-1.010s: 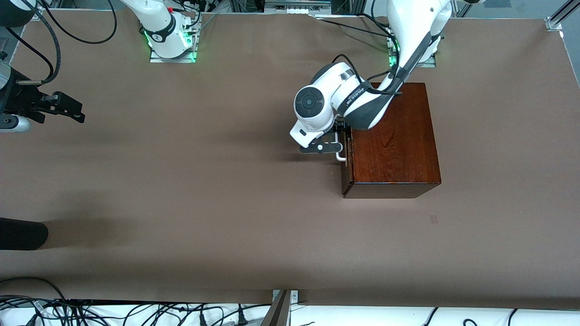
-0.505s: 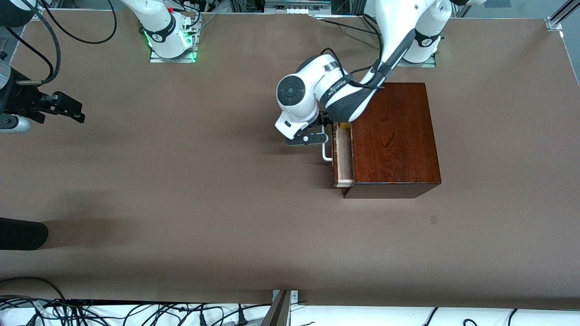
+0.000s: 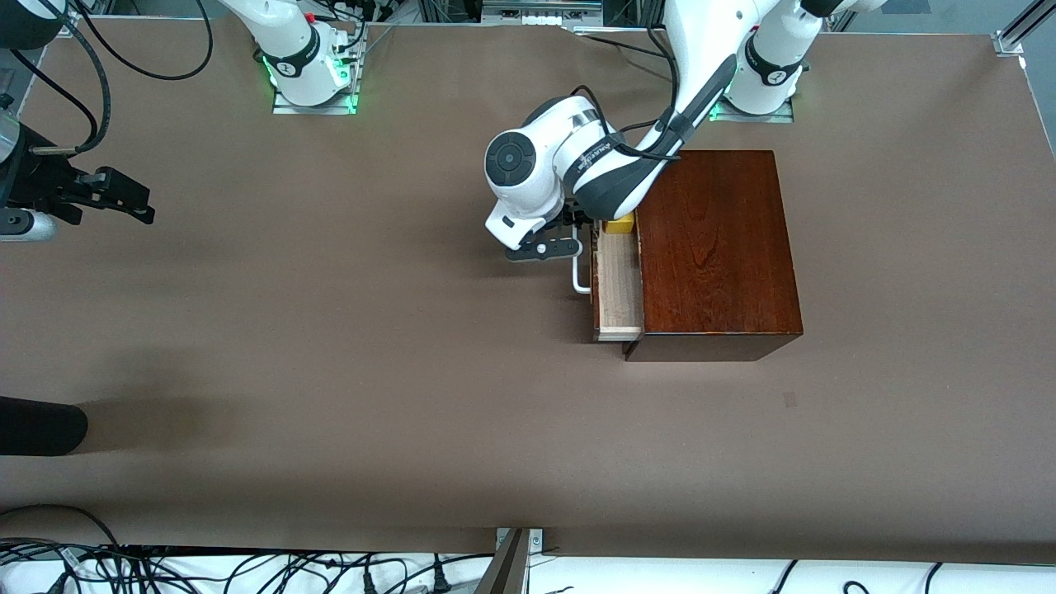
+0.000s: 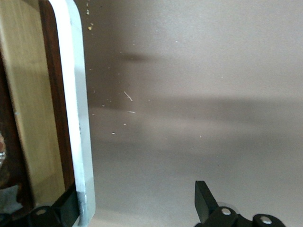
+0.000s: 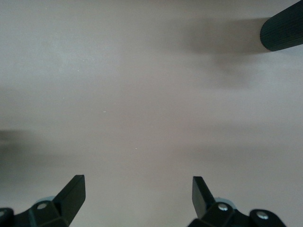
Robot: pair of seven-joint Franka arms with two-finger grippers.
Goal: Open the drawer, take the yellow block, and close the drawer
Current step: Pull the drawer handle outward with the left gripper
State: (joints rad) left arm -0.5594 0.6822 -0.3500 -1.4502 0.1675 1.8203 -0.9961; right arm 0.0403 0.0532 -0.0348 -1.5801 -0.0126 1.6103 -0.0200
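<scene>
Your table (image 3: pixel 330 346) carries the dark red-brown wooden box (image 3: pixel 714 247) toward the left arm's end, and the change sits on its front: a second ago the drawer (image 3: pixel 617 285) was shut flush, half a second ago it showed a thin strip of pale wood, and now it stands out by a wider band of light interior. You are partway through the opening, and I judge it needs more travel before a gripper can drop in.

The left gripper (image 3: pixel 569 241) is at the white handle (image 3: pixel 580 276), which has travelled with it toward the right arm's end. Its fingers are spread wide, one on each side of the bar in the left wrist view (image 4: pixel 75 118), so it is hooking the handle, not clamping it. Watch for the bar slipping off the finger if you pull at an angle.

The right gripper (image 3: pixel 124 198) waits over the right arm's end of the table, fingers wide and empty.

The yellow block (image 3: pixel 619 224) has come into sight in the drawer's end farther from the front camera, just beside the box face; the left wrist hides part of it, so how squarely it sits is unclear.
</scene>
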